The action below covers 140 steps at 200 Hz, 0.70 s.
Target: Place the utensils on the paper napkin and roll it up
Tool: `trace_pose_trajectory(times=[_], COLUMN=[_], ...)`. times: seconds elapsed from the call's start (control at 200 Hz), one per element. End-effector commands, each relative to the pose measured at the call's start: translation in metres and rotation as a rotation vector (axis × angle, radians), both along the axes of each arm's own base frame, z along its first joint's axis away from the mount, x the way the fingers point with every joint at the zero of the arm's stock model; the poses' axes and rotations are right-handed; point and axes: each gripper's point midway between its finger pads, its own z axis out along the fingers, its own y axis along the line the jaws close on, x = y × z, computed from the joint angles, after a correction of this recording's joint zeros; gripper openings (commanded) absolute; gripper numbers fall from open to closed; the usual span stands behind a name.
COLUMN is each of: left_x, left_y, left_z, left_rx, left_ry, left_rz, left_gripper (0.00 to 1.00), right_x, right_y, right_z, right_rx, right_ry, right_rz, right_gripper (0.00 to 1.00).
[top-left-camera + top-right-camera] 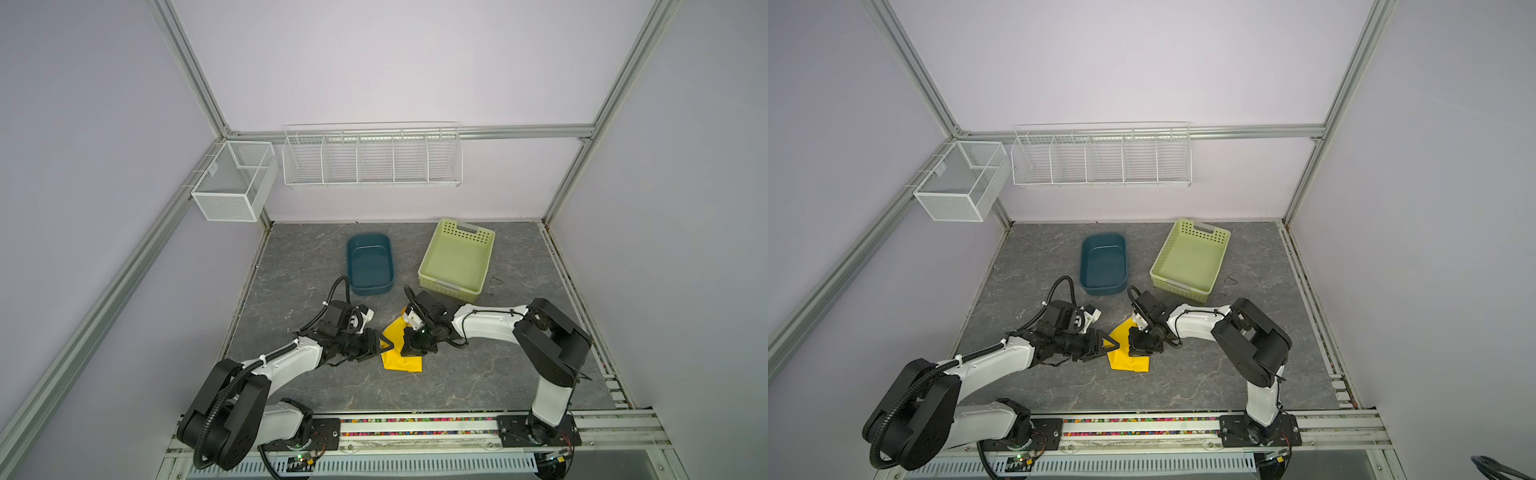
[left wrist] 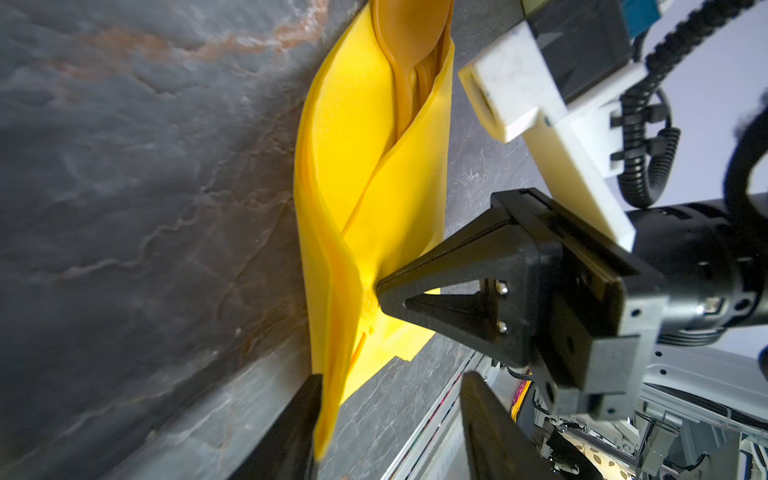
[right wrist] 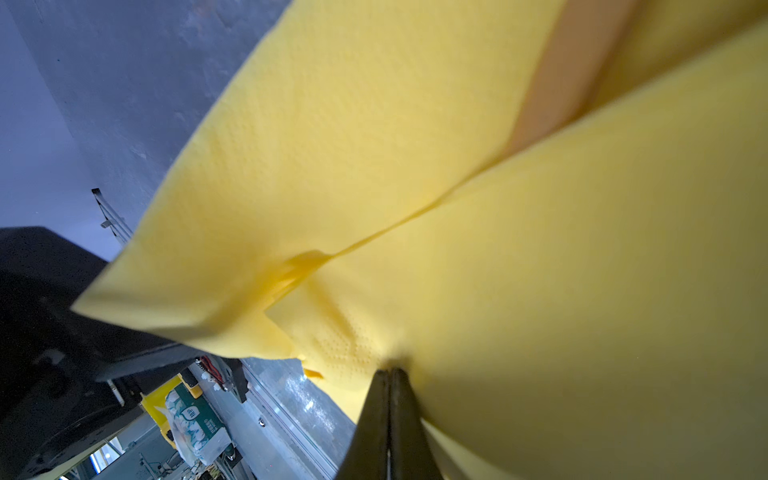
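The yellow paper napkin [image 1: 401, 362] [image 1: 1128, 362] lies folded over on the grey table between both grippers. In the left wrist view the napkin [image 2: 353, 166] wraps the orange utensils, and a spoon bowl [image 2: 401, 29] sticks out of its far end. An orange handle [image 3: 569, 83] shows inside the fold of the napkin [image 3: 561, 291] in the right wrist view. My right gripper [image 1: 407, 352] [image 1: 1136, 352] [image 2: 380, 293] [image 3: 388, 372] is shut, its tip pinching a puckered spot of the napkin. My left gripper [image 1: 380, 351] [image 1: 1106, 349] [image 2: 390, 432] is open, with the napkin's near edge against one finger [image 2: 291, 428].
A dark teal tub [image 1: 369, 291] and a pale green perforated basket [image 1: 449, 289] stand behind the napkin. White wire baskets [image 1: 372, 156] [image 1: 235, 180] hang on the back wall and left rail. The table's front rail [image 1: 415, 426] runs between the arm bases.
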Motion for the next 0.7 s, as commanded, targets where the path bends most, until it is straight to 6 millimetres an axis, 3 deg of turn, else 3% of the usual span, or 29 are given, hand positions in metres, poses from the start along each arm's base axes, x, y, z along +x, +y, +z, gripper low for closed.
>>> trace_pose_trajectory(times=[0.0,0.25,0.495,0.695], left_x=[0.018,0.033,0.026,0.023], left_y=[-0.005,0.013,0.022,0.034], left_z=[0.012,0.004,-0.015,-0.028], left_rx=[-0.006,0.179,0.263,0.344], left_ry=[-0.053,-0.098,-0.052,-0.042], left_rz=[0.02,0.032,-0.01,-0.011], left_gripper=[0.53,0.47,0.31,0.23], right_x=[-0.011,-0.009,-0.006,-0.006], right_y=[-0.021,-0.019,-0.014,-0.013], right_z=[-0.024,-0.018,-0.011,-0.01], right_rx=[-0.109,-0.098,-0.085,-0.085], right_ry=[0.026,0.018,0.007,0.008], right_rz=[-0.009,-0.009,-0.008,-0.006], right_gripper=[0.07,0.07,0.07,0.07])
